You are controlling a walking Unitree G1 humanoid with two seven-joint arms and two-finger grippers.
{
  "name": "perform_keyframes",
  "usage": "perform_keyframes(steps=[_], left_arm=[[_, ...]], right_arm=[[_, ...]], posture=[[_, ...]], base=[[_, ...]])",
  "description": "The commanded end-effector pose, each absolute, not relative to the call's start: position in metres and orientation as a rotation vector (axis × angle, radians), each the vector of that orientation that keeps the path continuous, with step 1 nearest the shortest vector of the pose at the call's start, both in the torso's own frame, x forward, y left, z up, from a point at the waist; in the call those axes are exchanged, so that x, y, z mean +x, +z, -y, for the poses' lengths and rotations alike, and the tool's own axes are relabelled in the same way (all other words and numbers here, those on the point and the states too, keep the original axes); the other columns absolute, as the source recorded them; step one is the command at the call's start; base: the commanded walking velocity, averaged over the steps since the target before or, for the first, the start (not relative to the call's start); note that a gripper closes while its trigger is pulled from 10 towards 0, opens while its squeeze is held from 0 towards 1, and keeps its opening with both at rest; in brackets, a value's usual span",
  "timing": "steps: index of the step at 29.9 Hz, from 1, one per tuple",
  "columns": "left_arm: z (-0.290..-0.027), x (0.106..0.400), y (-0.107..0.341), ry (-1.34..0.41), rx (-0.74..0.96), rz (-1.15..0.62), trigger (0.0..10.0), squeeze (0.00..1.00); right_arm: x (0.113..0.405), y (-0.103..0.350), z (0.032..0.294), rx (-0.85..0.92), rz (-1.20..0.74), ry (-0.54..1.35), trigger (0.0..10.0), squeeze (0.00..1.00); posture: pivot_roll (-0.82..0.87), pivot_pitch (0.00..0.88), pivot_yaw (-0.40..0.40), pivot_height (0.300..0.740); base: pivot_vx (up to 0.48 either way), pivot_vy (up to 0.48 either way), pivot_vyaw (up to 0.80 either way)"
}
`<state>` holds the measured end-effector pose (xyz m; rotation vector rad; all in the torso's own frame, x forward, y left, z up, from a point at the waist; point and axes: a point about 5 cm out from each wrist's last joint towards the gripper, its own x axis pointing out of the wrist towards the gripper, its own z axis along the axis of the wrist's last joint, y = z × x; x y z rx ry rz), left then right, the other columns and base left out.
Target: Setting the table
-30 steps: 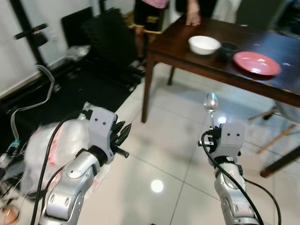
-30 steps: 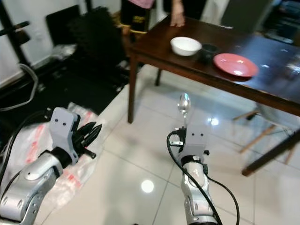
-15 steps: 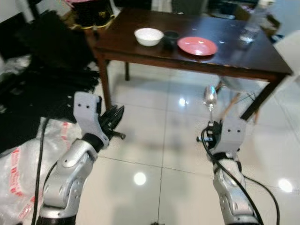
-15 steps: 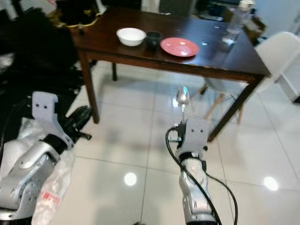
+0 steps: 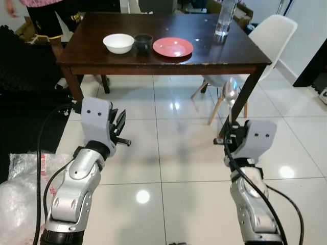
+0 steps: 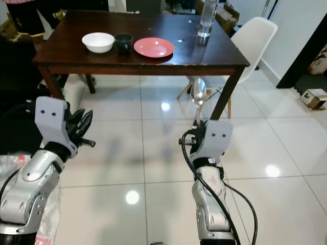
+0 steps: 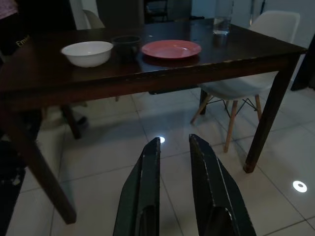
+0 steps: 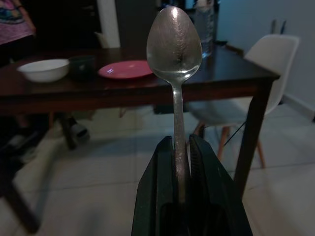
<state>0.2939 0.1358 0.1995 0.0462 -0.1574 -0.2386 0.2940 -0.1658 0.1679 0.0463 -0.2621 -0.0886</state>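
Right wrist view shows the right gripper (image 8: 179,147) with its fingers clamped on a spoon (image 8: 174,49), bowl upright beyond the fingertips; ahead on the tabletop (image 5: 204,56) sit a white bowl (image 5: 118,43), dark cup (image 5: 143,41), red plate (image 5: 172,47) and bottle (image 5: 223,20); a white chair (image 5: 265,35) stands beside; the left gripper (image 7: 174,147) holds its fingers narrowly apart, empty; a person (image 5: 46,13) stands at the far corner.

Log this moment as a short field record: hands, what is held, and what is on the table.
right hand: shut on the spoon, bowl end up, short of the table
left hand: open, holding nothing
table: dark wood, ahead of the robot
on table: white bowl, dark cup, red plate, clear bottle
beside table: white chair
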Motion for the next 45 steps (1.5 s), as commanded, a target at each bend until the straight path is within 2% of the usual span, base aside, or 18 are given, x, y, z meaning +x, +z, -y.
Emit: perform_keyframes(steps=[1,45], left_arm=[[-0.135,0.293,0.198,-0.242,0.068,0.158,10.0,0.00],[-0.108,0.286,0.191,-0.361,0.079,0.174,10.0,0.00]], right_arm=[[0.295,0.173,0.167,0.063,0.271,-0.092,10.0,0.00],[0.292,0.162,0.174,0.039,0.219,-0.126,10.0,0.00]], posture=[[-0.02,0.071,0.048,0.740],[-0.04,0.059,0.055,0.740]], base=[[0.480,0.000,0.00],[0.443,0.000,0.00]])
